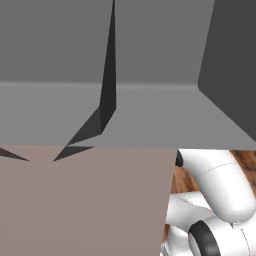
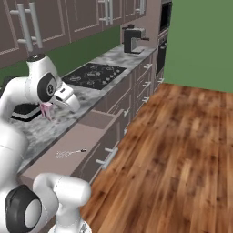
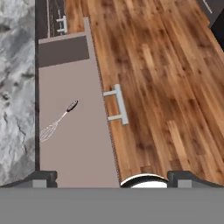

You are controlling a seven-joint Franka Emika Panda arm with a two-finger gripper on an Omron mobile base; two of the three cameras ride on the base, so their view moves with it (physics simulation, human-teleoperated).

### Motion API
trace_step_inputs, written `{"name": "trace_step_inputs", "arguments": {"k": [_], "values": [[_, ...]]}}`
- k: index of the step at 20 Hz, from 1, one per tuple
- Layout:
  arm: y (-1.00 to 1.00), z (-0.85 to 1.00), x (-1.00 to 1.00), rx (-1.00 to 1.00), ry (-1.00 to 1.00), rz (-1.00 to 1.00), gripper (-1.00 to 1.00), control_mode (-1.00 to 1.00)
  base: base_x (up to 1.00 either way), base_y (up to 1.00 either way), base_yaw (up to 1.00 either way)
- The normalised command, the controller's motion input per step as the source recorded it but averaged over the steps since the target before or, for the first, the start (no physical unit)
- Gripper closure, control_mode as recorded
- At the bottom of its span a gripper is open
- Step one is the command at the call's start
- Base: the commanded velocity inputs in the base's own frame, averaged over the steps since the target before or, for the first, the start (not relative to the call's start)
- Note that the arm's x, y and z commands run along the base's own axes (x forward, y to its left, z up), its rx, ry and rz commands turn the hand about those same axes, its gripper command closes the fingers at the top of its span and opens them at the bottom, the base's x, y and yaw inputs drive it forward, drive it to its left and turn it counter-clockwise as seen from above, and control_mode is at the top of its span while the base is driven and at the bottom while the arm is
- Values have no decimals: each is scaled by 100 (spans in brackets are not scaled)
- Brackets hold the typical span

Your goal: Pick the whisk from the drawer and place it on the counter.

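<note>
The whisk (image 3: 56, 123) lies flat on the floor of the open drawer (image 3: 83, 144), with its dark handle toward the drawer's far end and its wire head nearer the hand. My gripper (image 3: 113, 178) hangs high above the drawer, open, with nothing between its fingertips (image 3: 43, 177). In the right base view the whisk (image 2: 69, 153) shows small in the pulled-out drawer (image 2: 93, 132), and the arm's wrist (image 2: 63, 98) hovers above the marbled counter (image 2: 43, 129) just behind it. The counter (image 3: 17, 87) runs along the drawer's left side in the hand view.
A steel bar handle (image 3: 119, 104) sticks out of the drawer front over the wooden floor (image 3: 166, 87). Along the counter sit a black cooktop (image 2: 94, 75) and a coffee machine (image 2: 132, 38). A dark flat object (image 2: 25, 111) lies on the counter behind the wrist.
</note>
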Motion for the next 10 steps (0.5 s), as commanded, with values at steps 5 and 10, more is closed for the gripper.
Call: {"name": "trace_step_inputs", "arguments": {"k": [5, 10], "values": [[-12, -27, 0, 0, 8, -22, -100, -100, 0, 0, 0], [-19, -38, 10, 0, 27, -12, -100, -100, 0, 0, 0]]}}
